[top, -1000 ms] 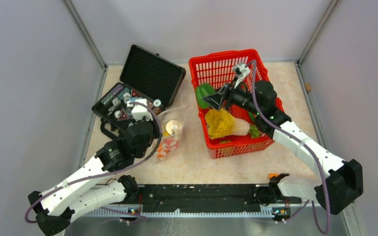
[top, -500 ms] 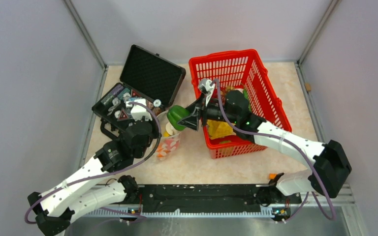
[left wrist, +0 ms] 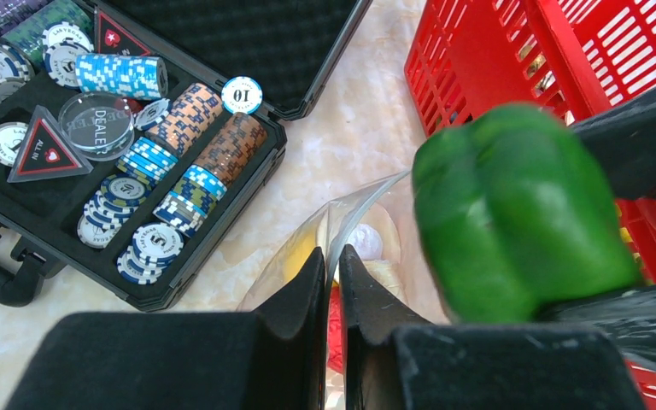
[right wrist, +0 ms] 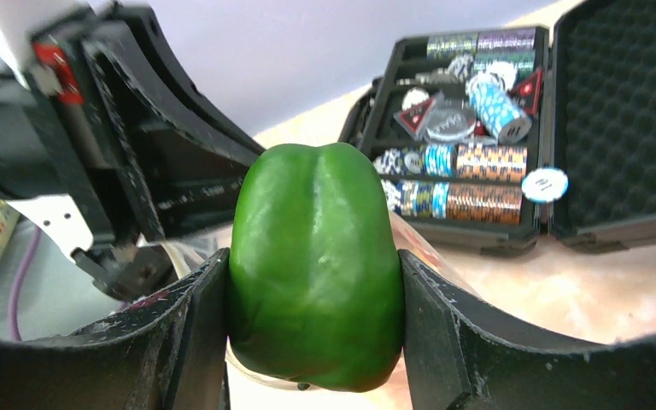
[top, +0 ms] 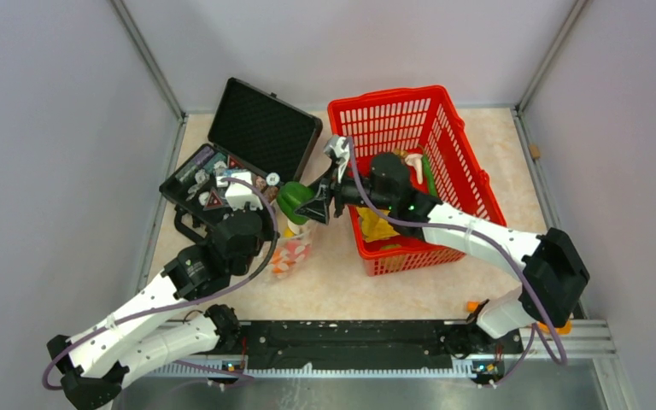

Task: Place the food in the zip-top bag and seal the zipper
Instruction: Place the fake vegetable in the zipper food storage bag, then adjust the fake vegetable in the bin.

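Observation:
A green pepper (top: pixel 291 197) (right wrist: pixel 316 273) (left wrist: pixel 512 213) hangs just above the mouth of the zip-top bag (top: pixel 295 249), with my right gripper (top: pixel 304 205) (right wrist: pixel 312 260) shut on it. My left gripper (left wrist: pixel 331 256) is shut on the bag's near mouth edge and holds it up and open. The zipper (left wrist: pixel 371 190) runs along that raised edge. Inside the bag lie a white mushroom (left wrist: pixel 364 242), a yellow piece (left wrist: pixel 303 253) and a red piece (left wrist: pixel 335 318). More food, among it a pale yellow cabbage (top: pixel 379 227), is in the red basket (top: pixel 390 109).
An open black case (top: pixel 261 128) holding poker chips (left wrist: pixel 184 141) lies left of the bag, close to my left wrist. The red basket stands right of the bag, under my right arm. Grey walls close the table on three sides.
My right arm carried the green pepper left, from over the basket to above the bag's mouth. My left gripper has kept its hold on the bag's edge.

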Controlling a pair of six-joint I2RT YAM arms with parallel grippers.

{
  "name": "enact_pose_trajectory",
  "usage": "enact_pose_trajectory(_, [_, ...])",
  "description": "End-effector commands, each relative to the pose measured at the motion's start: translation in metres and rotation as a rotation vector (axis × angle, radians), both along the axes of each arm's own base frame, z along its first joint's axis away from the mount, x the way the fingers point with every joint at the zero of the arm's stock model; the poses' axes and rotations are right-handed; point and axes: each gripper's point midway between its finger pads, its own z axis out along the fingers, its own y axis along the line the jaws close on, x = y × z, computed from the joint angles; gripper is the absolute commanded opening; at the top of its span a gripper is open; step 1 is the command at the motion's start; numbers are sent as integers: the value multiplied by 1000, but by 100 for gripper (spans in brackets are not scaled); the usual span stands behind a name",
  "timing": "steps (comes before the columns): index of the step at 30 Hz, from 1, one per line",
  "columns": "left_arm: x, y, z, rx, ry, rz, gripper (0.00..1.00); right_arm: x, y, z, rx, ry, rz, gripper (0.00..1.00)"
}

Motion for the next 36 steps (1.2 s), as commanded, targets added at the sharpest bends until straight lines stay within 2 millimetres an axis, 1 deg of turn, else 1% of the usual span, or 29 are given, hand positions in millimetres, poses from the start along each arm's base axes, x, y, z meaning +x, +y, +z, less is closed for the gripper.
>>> enact_pose_trajectory(1, [4,0,22,-49,-54,13,11,-11,3,-6,-67,-54,68,40])
enact_pose_trajectory(3, [5,0,22,-47,-54,16,11,-13,-1,-13,-125,-72,81,42])
enact_pose_trajectory(6, [5,1,22,-49,-57,18,11,-17,-4,-11,-151,-101,107,46])
enact_pose_trajectory(8, [5,2,23,-52,-59,23,11,-22,-3,-8,-146,-104,138,48])
enact_pose_trajectory(11, [4,4,25,-57,-64,32,11,-29,1,-9,-155,-87,195,52])
enact_pose_trajectory(13, [4,7,25,-61,-67,40,11,-30,4,-14,-170,-66,216,54])
enact_pose_trajectory(15, [3,9,28,-69,-74,45,11,-30,6,-15,-169,-53,220,59])
enact_pose_trajectory(19, [2,12,28,-72,-77,55,11,-26,11,-11,-148,-23,185,70])
enact_pose_trajectory(22, [2,16,25,-71,-71,77,11,-24,11,-11,-151,-8,170,72])
enact_pose_trajectory(24, [1,17,24,-74,-70,82,11,-26,10,-9,-138,-10,171,74])
enact_pose_trajectory(25, [1,17,24,-76,-71,83,11,-28,9,-7,-128,-13,175,76])
enact_pose_trajectory(29, [2,16,25,-71,-71,79,11,-30,7,7,-93,-30,173,77])
enact_pose_trajectory(32, [2,15,22,-58,-64,75,11,-23,0,18,-72,-53,99,77])
enact_pose_trajectory(35, [2,13,19,-46,-53,64,11,-1,-18,31,-57,-64,-88,77])
enact_pose_trajectory(36, [2,13,19,-44,-53,60,11,8,-25,32,-63,-58,-162,77])
